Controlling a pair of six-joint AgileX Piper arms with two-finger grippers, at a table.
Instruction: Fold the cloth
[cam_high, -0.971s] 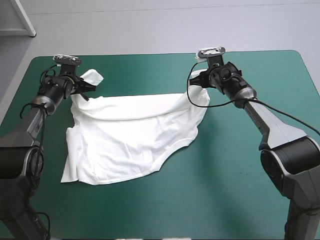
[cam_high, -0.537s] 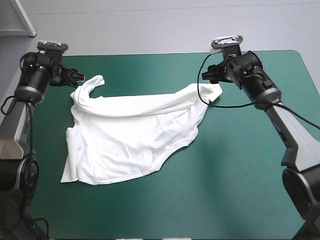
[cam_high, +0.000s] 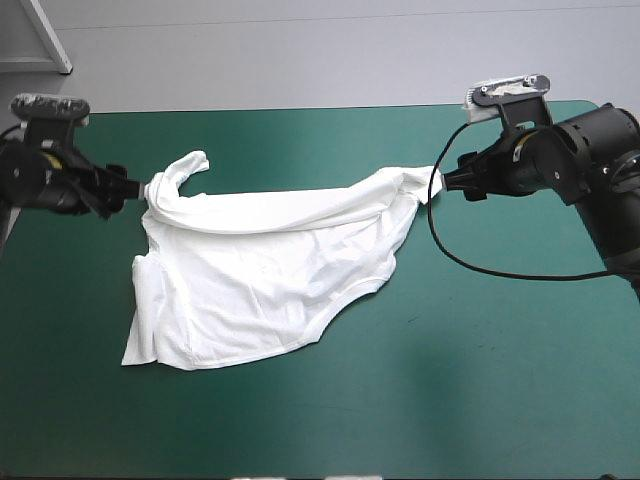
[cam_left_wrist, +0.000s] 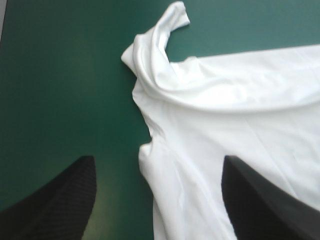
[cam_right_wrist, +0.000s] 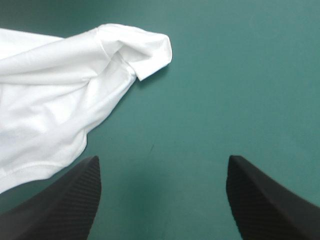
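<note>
Only overhead: the whole T-shirt (cam_high: 265, 275).

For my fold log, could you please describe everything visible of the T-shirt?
The T-shirt is white, thin-looking fabric, lying wrinkled and partly spread on the teal-green cover. Its far edge is bunched into a ridge between two sleeve ends. The left gripper and right gripper are open, raised high above the table and away from those ends, holding nothing.

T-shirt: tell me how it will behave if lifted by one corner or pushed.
The T-shirt is probably floppy: it lies in soft folds, so a lifted corner would likely drape. Its thin, curled sleeve suggests it is light. Pushed across the teal-green cover, it would likely bunch rather than slide whole.
</note>
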